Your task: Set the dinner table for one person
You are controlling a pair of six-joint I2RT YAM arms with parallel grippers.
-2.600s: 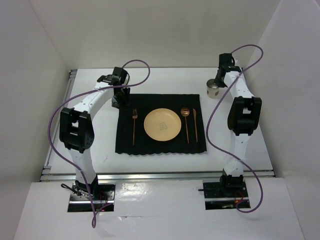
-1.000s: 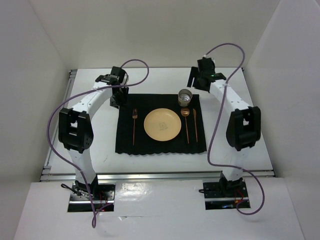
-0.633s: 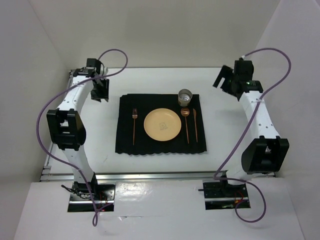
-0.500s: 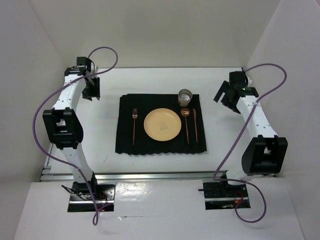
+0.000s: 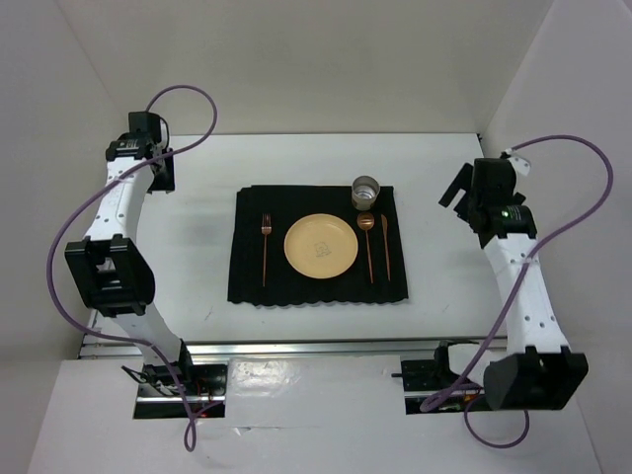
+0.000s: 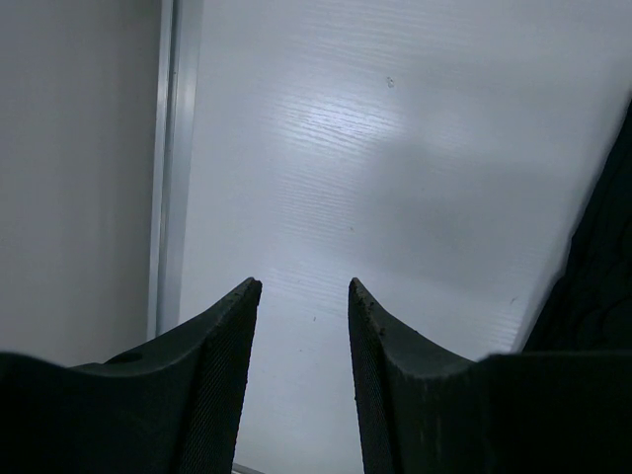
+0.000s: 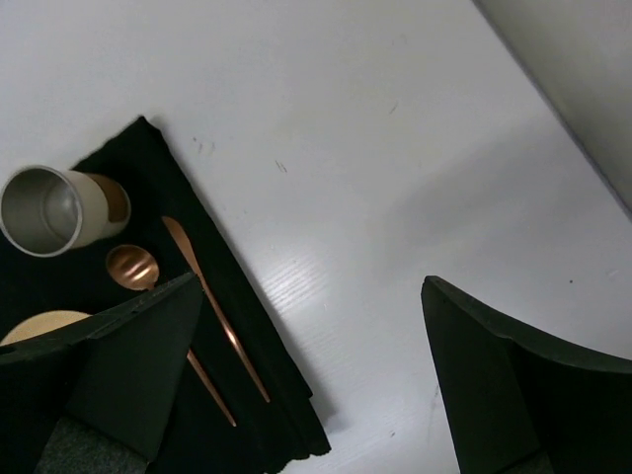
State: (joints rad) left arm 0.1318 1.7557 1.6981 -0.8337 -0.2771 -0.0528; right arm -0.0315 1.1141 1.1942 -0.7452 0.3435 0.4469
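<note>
On the white dinner table (image 5: 197, 257) lies a black mat (image 5: 318, 286) with a yellow plate (image 5: 321, 246) at its middle. A copper fork (image 5: 265, 252) lies left of the plate, a spoon (image 5: 367, 247) and a knife (image 5: 385, 247) right of it. A metal cup (image 5: 366, 192) stands upright on the mat's far right corner. My left gripper (image 5: 163, 176) hangs open and empty over the far left of the table, its jaws (image 6: 304, 286) part-way apart. My right gripper (image 5: 456, 193) is wide open and empty, right of the mat; between its jaws (image 7: 311, 281) is bare table, with cup (image 7: 49, 207), spoon (image 7: 133, 267) and knife (image 7: 212, 306) to their left.
A silver rail (image 6: 168, 158) runs along the table's left edge beside my left gripper. White walls close in the left, back and right sides. The mat's edge (image 6: 602, 267) shows at the right of the left wrist view.
Both arms have swung outward from the mat, the left toward the far left corner, the right toward the right side. The right gripper has opened wider, leaving the cup on the mat.
</note>
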